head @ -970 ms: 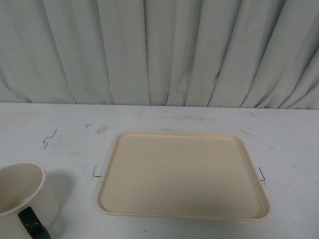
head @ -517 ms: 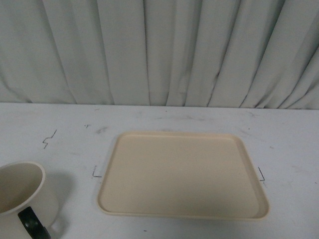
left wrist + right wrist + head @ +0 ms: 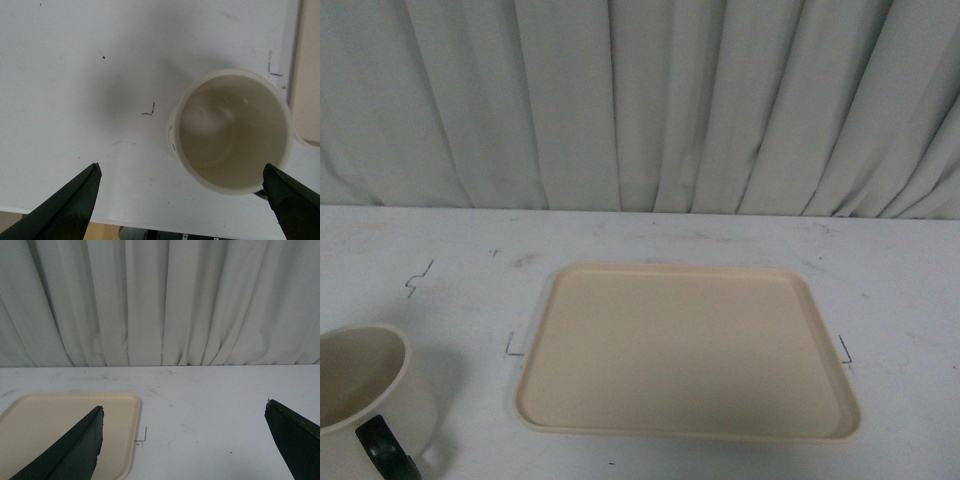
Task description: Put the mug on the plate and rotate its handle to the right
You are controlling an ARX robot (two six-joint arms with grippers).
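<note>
You have one pale grey pleated curtain [image 3: 640, 100] filling the whole background. Below it lies one white surface [image 3: 720, 235], scuffed in places.

On that surface sits one flat beige rectangular plastic plate [image 3: 685, 350] with rounded corners and a low rim, lying near the middle of the front view. Nothing rests on it. Its corner also shows in the left wrist view [image 3: 307, 75] and the right wrist view [image 3: 50, 425].

You have one cream-white round mug [image 3: 415, 400], upright and empty. It stands on the surface to the left of the plate, in the near-left corner of the front view, where the frame cuts it off. A strip of bare surface separates it from the plate.

Two claws are in view. Your left claw [image 3: 181, 166] hangs above the mug [image 3: 230, 130], looking down into it. Its two dark fingers [image 3: 75, 200] are spread wide and grip nothing. Your right claw [image 3: 184, 405] is also spread wide with nothing between its fingers [image 3: 75, 445], and it faces the curtain over the surface.

The mug's one glossy black loop handle [image 3: 385, 450] points toward the robot.

Two small pen brackets [image 3: 513, 348] flank the plate's left and right edges, and one pen squiggle [image 3: 420, 278] lies further left.
</note>
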